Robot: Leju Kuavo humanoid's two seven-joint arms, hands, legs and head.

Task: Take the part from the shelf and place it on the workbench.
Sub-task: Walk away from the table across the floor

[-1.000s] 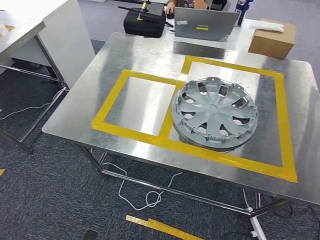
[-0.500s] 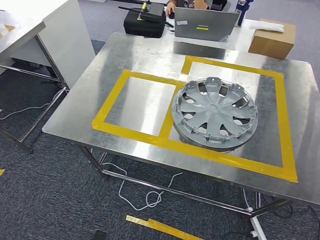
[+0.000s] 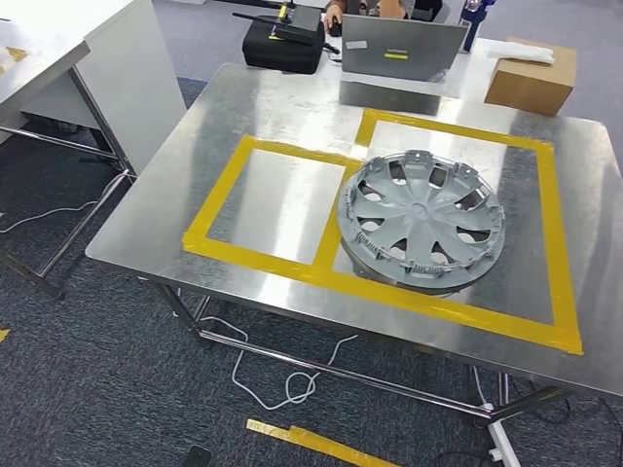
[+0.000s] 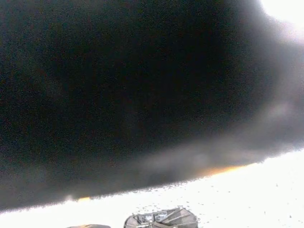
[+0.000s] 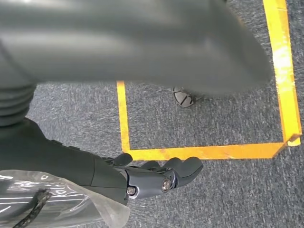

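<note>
The part, a grey plastic wheel cover (image 3: 421,222), lies flat on the steel workbench (image 3: 220,117). It sits inside the right-hand yellow tape frame (image 3: 547,224), with its left rim over the tape strip dividing the two frames. My right hand (image 5: 157,175) hangs over grey carpet with its dark fingers stretched out, holding nothing. The left wrist view is a dark blur with a washed-out bright band, and nothing in it reads as a hand.
At the bench's far edge stand a laptop (image 3: 400,47), a black case (image 3: 282,44) and a cardboard box (image 3: 531,80); a person's hand (image 3: 332,15) rests behind the laptop. A white table (image 3: 110,58) stands to the left. White cable (image 3: 286,384) lies under the bench. Yellow floor tape (image 5: 201,152) runs below my right hand.
The whole head picture has shifted a few pixels to the right, so the camera moved slightly. The wheel cover has stayed in place on the bench.
</note>
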